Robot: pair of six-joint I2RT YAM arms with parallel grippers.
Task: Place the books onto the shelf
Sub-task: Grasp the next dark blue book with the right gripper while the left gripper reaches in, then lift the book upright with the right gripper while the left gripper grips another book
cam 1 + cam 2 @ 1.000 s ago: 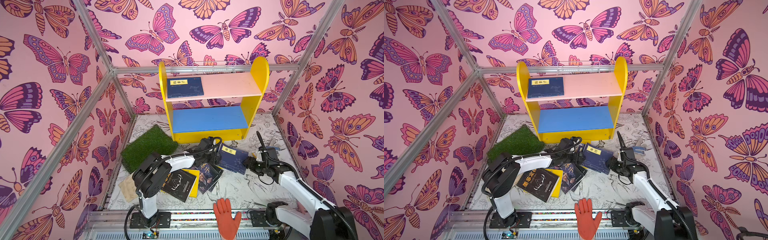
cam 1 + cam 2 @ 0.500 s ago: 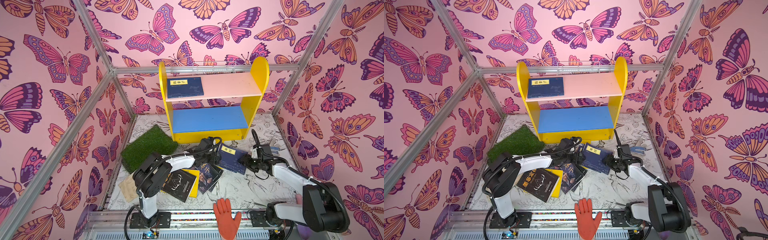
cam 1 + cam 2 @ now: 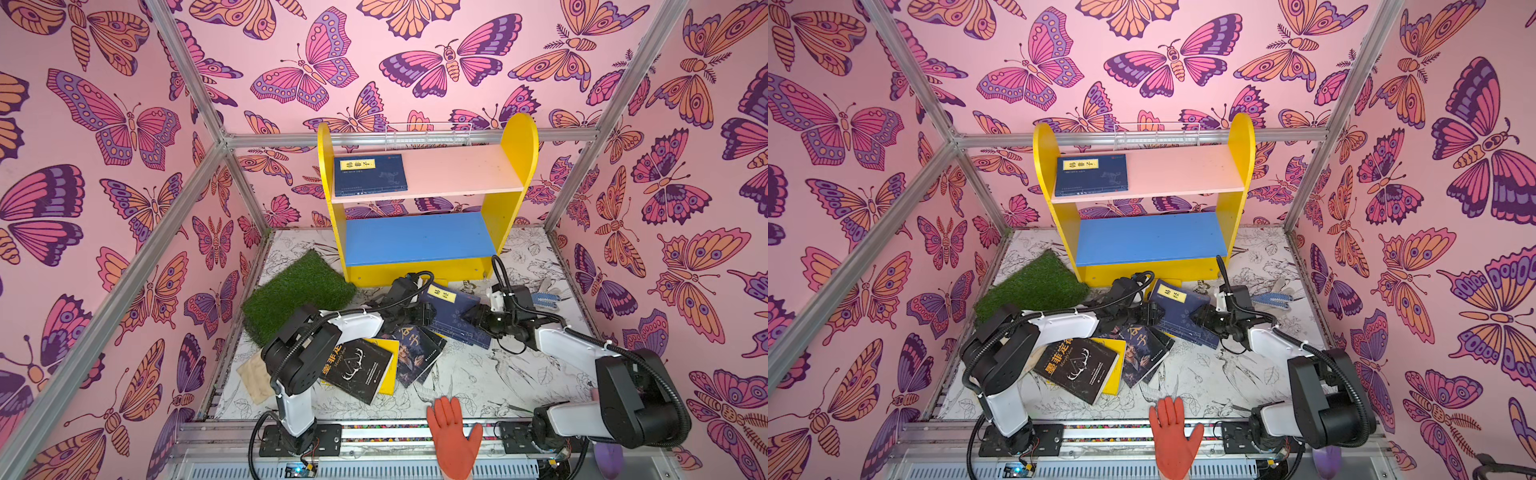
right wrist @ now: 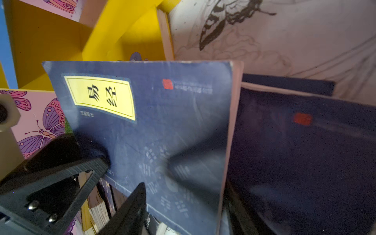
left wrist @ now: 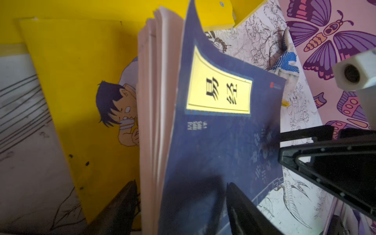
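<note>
In both top views the shelf (image 3: pixel 515 166) had one shelved navy book (image 3: pixel 370 176) hugging the pink board's left edge, with the rest of that board open. The left tool (image 3: pixel 422 313) and right tool (image 3: pixel 473 319) met at one tilted navy book (image 3: pixel 451 307) on the worktop (image 3: pixel 478 374). Left wrist: jaws straddled its pages, one yellow cartoon book (image 5: pixel 81 81) behind. Right wrist: jaws flanked its near edge. Couldn't tell if either actually gripped.

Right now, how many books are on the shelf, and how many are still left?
Done: one navy book lies on the pink upper board. In hand: the left gripper and right gripper both straddle a second navy book on the floor; a firm grip isn't clear. Left: the antler book, portrait book and yellow book, at least.
</note>
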